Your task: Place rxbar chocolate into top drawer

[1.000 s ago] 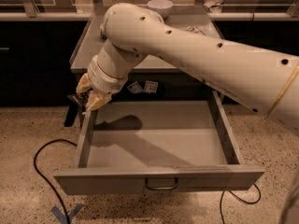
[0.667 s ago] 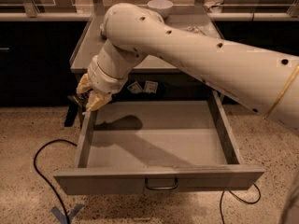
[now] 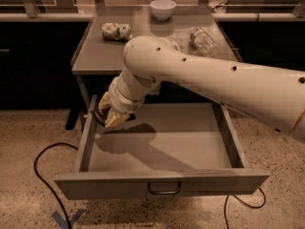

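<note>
Rxbar chocolate, small dark flat wrapped bar (image 3: 98, 117), clamped in the pincer (image 3: 108, 114), has moved inward and lower over wide grey metal top drawer (image 3: 181, 149); release looks close.

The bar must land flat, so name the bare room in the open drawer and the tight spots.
The floor of the top drawer is bare from the front panel to the back, widest at centre and right. It is tight only at the back-left corner, where the gripper hangs by the left wall.
</note>
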Controlling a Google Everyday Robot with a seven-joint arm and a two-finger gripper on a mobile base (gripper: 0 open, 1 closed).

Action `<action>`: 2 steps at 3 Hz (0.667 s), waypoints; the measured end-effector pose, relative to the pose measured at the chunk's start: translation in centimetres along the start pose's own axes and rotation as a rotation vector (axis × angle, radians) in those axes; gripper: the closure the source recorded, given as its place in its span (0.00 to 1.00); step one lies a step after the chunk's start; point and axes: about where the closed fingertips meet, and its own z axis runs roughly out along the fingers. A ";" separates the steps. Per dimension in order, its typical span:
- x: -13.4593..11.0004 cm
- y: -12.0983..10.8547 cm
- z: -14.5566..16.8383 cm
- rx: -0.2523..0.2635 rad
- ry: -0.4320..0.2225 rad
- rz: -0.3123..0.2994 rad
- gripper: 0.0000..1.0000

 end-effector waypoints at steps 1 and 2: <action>5.9 -0.3 -2.2 0.043 0.090 0.079 1.00; 10.0 -0.3 -2.9 0.065 0.090 0.136 1.00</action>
